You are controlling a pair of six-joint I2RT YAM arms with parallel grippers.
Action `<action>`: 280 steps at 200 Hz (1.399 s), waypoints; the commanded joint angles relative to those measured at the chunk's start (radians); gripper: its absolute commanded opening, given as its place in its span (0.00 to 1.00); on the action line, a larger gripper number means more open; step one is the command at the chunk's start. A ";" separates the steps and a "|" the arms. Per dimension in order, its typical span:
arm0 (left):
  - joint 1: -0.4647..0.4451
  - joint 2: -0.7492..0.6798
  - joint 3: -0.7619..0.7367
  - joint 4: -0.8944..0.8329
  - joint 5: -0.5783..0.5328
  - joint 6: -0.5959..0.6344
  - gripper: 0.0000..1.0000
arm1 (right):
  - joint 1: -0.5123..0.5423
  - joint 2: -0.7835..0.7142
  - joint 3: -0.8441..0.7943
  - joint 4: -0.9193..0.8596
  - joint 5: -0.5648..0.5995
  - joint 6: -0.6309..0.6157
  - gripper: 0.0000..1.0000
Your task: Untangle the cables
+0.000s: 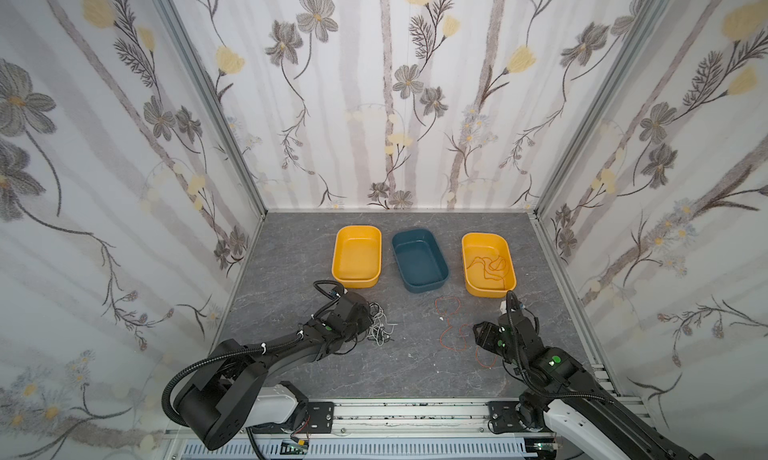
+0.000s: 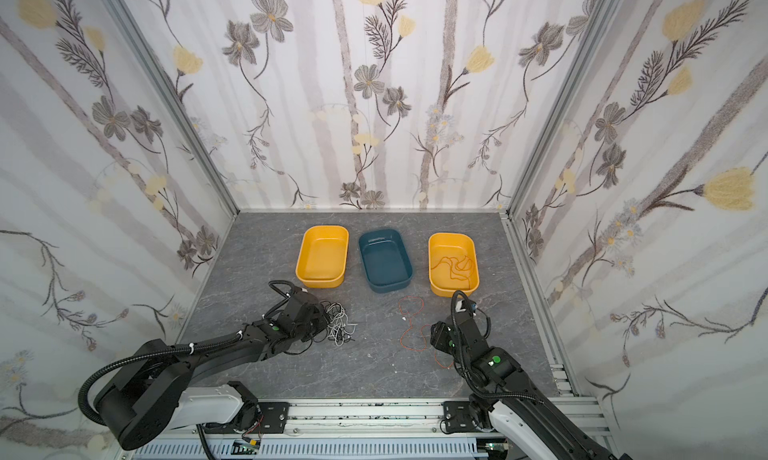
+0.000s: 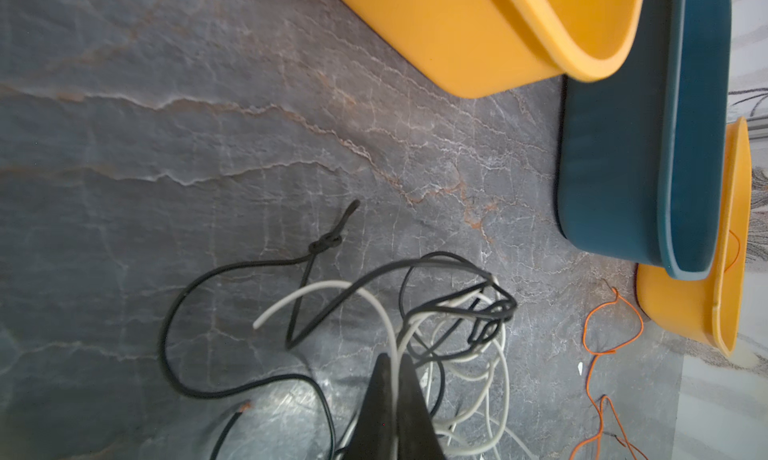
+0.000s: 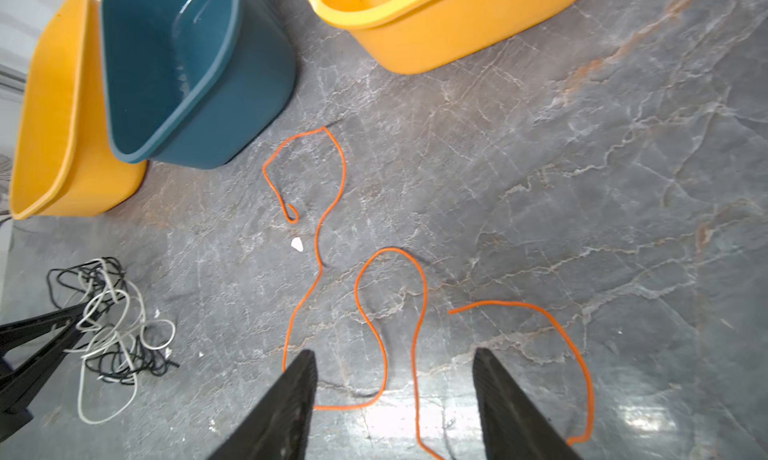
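In both top views: low over the grey tabletop (image 1: 299,246), the left gripper (image 1: 371,318), tips sunk into a tangle (image 1: 381,327) of black and white cables, so no telling the jaw gap from up here. Low as well, the right gripper (image 1: 477,333), astride an orange cable (image 1: 444,333) lying loose and flat, well apart from the tangle. Beyond both sets of jaws, a row of three bins: left yellow bin (image 1: 338,246), blue bin (image 1: 399,246), right yellow bin (image 1: 467,246) with a second orange cable (image 1: 492,266) coiled inside.

In the left wrist view: jaws pressed together, pinching a white cable (image 3: 332,285) right at the tips. Just ahead of the jaws, loops of black cable (image 3: 328,242) with a knot in it; further off to one side, the orange cable again.

In the right wrist view: jaws spread wide, gripping nothing. Between the fingers (image 4: 299,395) and ahead of them, the orange cable in slack bends on the table — one free end just ahead of one finger. Well off to the side of these jaws, the tangle, touching the left gripper's tips.
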 commanded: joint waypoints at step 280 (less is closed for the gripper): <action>0.002 -0.008 -0.029 0.051 -0.008 0.020 0.00 | 0.064 0.033 0.206 0.112 0.172 -0.131 0.00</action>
